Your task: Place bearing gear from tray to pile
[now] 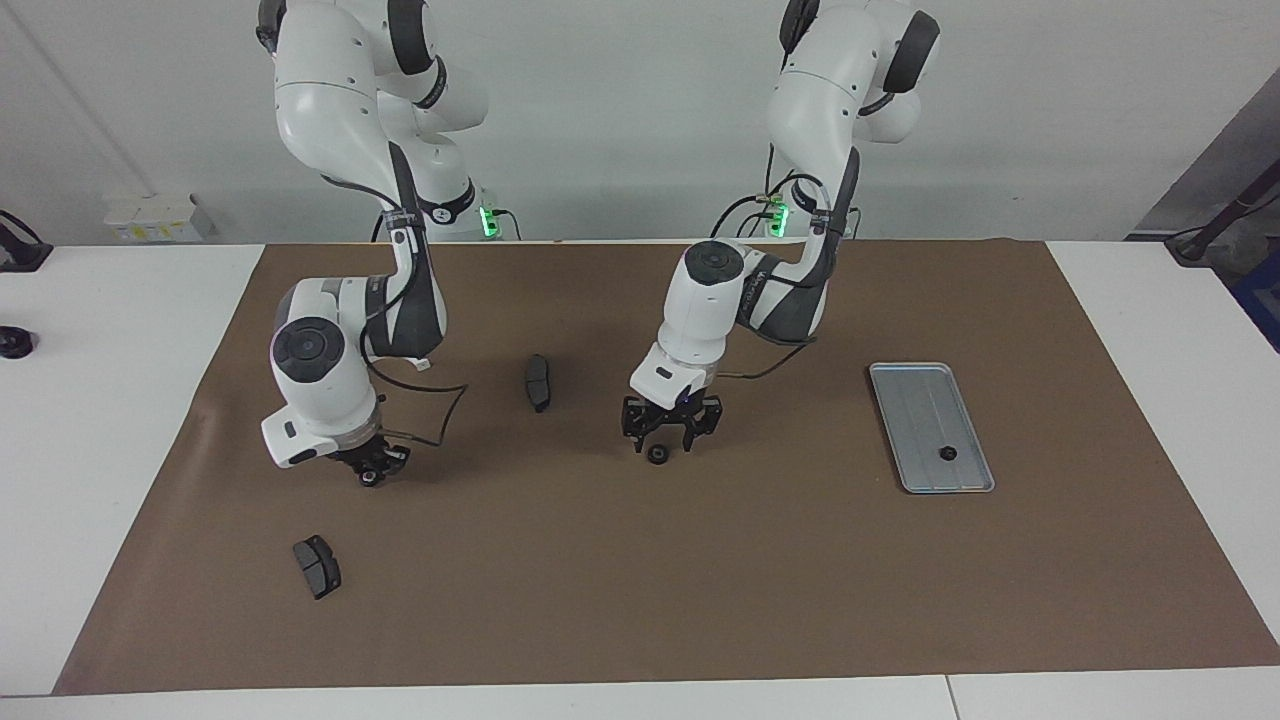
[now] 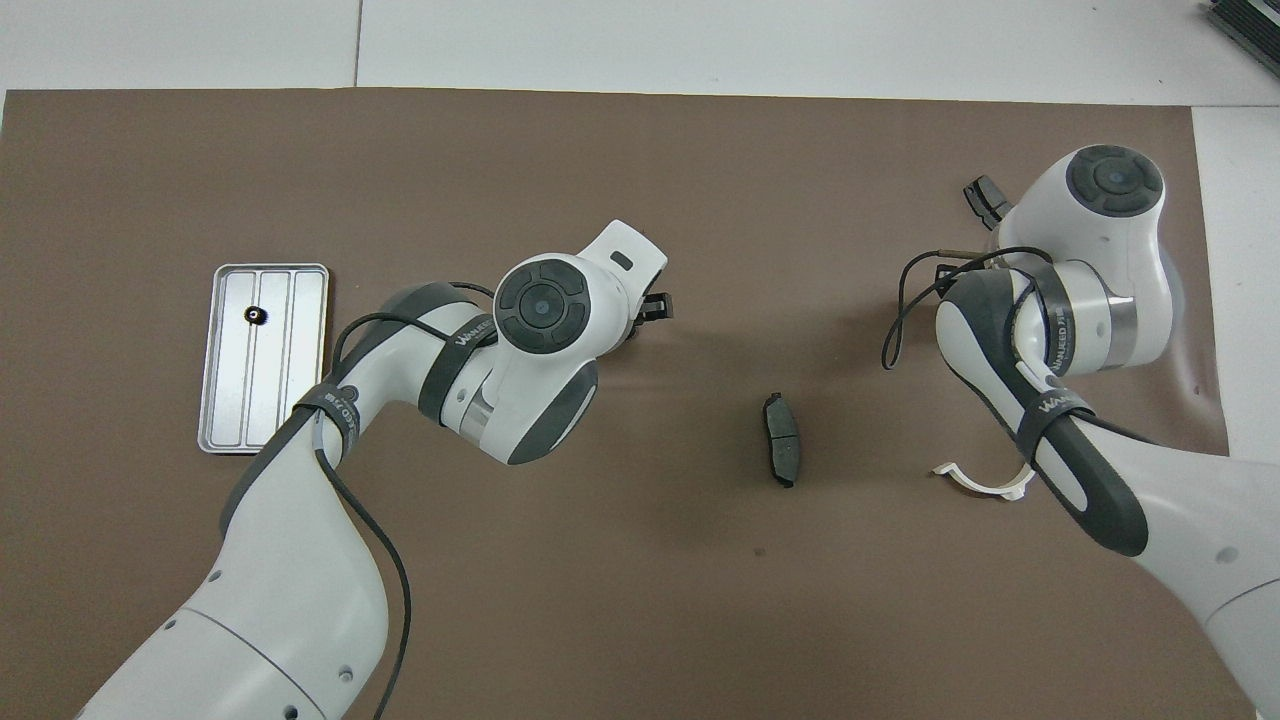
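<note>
One gear (image 1: 947, 453) lies in the tray (image 1: 905, 400); arm sleeves (image 2: 1058, 408) bear unreadable lettering.

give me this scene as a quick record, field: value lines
tray: silver tray toward the left arm's end of the table
on tray: one small black gear
left claw: fingers spread, low over a gear on the mat, not gripping it
right claw: low over the mat, toward the right arm's end
brake pads: one between the arms, one farther from the robots than the right claw
white half-ring: on the mat beside the right arm
</note>
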You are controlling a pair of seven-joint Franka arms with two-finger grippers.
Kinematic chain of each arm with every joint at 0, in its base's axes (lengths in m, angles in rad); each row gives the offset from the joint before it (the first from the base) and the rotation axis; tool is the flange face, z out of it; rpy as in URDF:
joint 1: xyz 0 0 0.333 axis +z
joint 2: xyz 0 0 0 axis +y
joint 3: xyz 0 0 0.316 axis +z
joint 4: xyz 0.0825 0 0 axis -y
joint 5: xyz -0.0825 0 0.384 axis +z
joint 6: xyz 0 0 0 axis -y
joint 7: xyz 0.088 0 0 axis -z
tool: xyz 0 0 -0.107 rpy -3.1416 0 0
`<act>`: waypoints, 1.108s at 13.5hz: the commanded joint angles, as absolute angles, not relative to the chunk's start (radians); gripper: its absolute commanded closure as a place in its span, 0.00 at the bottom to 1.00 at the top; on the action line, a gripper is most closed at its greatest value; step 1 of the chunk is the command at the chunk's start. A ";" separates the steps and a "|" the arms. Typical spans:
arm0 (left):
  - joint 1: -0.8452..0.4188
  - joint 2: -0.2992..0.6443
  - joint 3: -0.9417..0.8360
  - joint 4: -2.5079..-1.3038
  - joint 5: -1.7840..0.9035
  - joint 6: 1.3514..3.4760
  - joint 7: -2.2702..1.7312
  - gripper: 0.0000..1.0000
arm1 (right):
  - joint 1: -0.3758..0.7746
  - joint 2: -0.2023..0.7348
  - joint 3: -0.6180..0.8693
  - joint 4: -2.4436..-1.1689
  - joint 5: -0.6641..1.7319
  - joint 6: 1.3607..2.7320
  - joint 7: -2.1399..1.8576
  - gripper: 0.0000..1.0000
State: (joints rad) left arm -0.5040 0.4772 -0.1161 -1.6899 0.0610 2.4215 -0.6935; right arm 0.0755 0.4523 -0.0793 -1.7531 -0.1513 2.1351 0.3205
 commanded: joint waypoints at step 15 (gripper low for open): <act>0.106 0.236 -0.098 -2.003 0.014 2.437 -0.204 0.00 | 0.415 0.399 -0.058 -1.770 -0.108 2.499 0.644 0.02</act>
State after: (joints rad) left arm 0.0867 0.2645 -0.0879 -1.9446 0.0316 2.3954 -0.2269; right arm 0.3641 0.3957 -0.0557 -1.7718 -0.1394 2.4566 0.5897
